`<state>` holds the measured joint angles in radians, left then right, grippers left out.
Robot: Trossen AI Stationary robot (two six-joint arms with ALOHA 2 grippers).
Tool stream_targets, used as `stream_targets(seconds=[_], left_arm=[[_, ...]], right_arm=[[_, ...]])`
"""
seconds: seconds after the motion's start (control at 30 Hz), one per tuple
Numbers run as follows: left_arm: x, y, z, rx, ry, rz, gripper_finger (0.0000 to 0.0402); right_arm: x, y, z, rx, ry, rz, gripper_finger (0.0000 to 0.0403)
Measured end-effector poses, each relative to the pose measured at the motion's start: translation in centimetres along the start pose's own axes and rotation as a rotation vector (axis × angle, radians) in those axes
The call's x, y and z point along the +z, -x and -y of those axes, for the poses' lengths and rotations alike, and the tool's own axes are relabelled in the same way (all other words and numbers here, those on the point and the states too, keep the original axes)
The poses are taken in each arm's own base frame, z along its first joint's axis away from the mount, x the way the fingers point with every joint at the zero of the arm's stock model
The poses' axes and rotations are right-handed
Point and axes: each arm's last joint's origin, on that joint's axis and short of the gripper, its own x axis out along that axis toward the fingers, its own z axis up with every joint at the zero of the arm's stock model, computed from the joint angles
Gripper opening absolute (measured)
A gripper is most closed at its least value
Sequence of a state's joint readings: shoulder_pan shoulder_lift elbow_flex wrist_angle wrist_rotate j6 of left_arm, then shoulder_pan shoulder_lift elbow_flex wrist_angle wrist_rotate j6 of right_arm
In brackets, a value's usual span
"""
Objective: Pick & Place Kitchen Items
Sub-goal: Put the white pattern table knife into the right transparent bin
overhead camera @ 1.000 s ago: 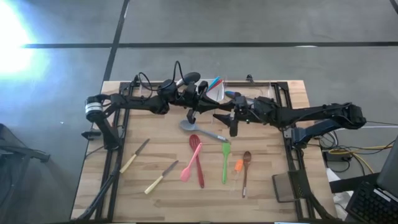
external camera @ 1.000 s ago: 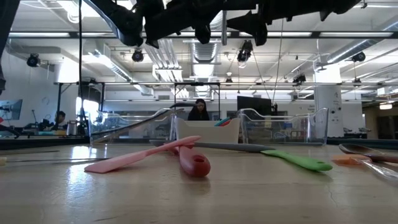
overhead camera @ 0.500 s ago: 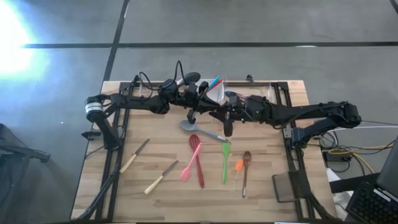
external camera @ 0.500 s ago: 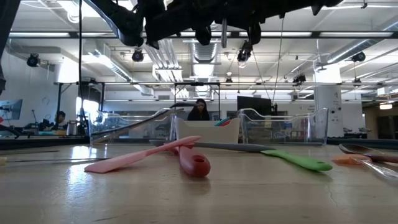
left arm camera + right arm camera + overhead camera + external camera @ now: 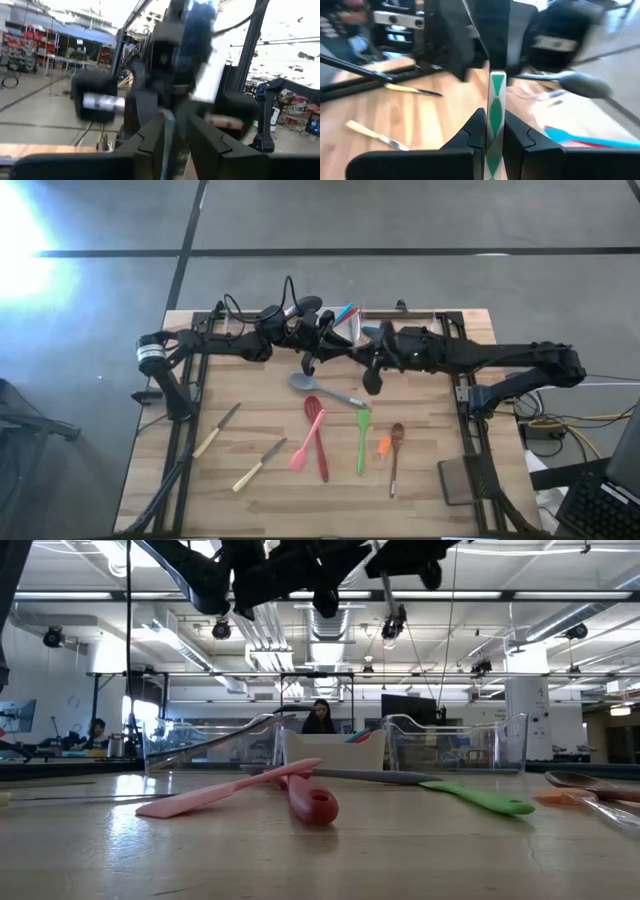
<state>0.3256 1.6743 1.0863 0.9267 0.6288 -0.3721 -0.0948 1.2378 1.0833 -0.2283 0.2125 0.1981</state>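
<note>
A slim utensil with a white handle patterned in teal diamonds [image 5: 496, 100] hangs in the air between my two grippers, above the table's middle back. My right gripper [image 5: 490, 122] is shut on it. My left gripper [image 5: 169, 131] faces it from the table's left, its fingers parted, with the utensil's thin edge [image 5: 168, 135] between them and a gap beside it. In the high view the left gripper [image 5: 322, 352] and the right gripper [image 5: 368, 375] almost meet. Other utensils lie flat on the table: a grey ladle [image 5: 308, 383], a red spoon [image 5: 318, 442] and a green spatula [image 5: 362, 438]. My right gripper pinches the patterned handle [image 5: 495, 131] between its two fingers. The utensil lies along the fingers and runs out ahead of them toward the left gripper. It is lifted clear of the table. My left gripper: whether either finger touches the utensil, I cannot tell.
A pink spatula [image 5: 303, 448], a wooden spoon [image 5: 396, 452], a small orange piece [image 5: 383, 447] and two wooden-handled knives [image 5: 214, 431] [image 5: 258, 465] lie on the near half. A white tray [image 5: 347, 328] with blue and red utensils and clear trays [image 5: 455, 745] stand at the back.
My right gripper has risen and tipped and has drawn slightly closer to my left gripper. In the low view its fingers are still at the top of the picture, and the utensil they flank no longer hangs upright.
</note>
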Motion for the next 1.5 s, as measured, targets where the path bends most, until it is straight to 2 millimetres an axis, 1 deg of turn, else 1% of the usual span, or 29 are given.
stream_targets(seconds=[0.1,0.17,0.3,0.4,0.5,0.57,0.73,0.83,0.97,1.07,1.17,1.33,1.5], left_arm=[[-0.2,0.0,0.2,-0.018,0.019,-0.034,0.0117],[-0.3,0.0,0.1,-0.012,0.029,-0.049,0.0138],[-0.4,0.1,0.0,0.007,0.045,-0.063,0.0181],[-0.5,0.0,0.0,0.007,0.055,-0.070,0.0210],[-0.5,0.0,0.1,0.005,0.065,-0.069,0.0229],[-0.5,0.0,0.1,0.004,0.078,-0.068,0.0235],[0.4,0.2,0.7,-0.032,0.095,-0.061,0.0237],[1.1,0.3,1.1,-0.043,0.097,-0.049,0.0235],[2.0,0.6,1.6,-0.062,0.088,-0.040,0.0234],[2.2,0.7,1.8,-0.071,0.109,-0.048,0.0234],[2.6,0.8,2.2,-0.107,0.121,-0.060,0.0234],[3.7,1.3,3.1,-0.127,0.107,-0.069,0.0234],[4.5,1.8,3.7,-0.119,0.080,-0.085,0.0234]], right_arm=[[1.3,2.0,0.5,-0.088,0.011,-0.022,0.0023],[2.0,3.5,1.0,-0.172,0.028,-0.068,0.0023],[3.1,6.0,2.8,-0.352,0.053,-0.191,0.0023],[3.6,6.8,4.9,-0.460,0.042,-0.275,0.0023],[3.5,6.7,7.3,-0.542,0.055,-0.376,0.0023],[3.1,6.5,9.0,-0.574,0.059,-0.451,0.0023],[1.7,5.0,13.0,-0.535,0.023,-0.599,0.0023],[0.8,3.7,14.9,-0.525,0.039,-0.685,0.0023],[-0.8,1.4,16.9,-0.489,0.058,-0.830,0.0023],[-2.1,-0.5,18.1,-0.462,0.079,-0.936,0.0023],[-3.5,-1.9,19.0,-0.425,0.084,-1.039,0.0023],[-5.4,-3.7,20.0,-0.393,0.085,-1.157,0.0023],[-6.7,-4.9,20.9,-0.373,0.059,-1.207,0.0023]])
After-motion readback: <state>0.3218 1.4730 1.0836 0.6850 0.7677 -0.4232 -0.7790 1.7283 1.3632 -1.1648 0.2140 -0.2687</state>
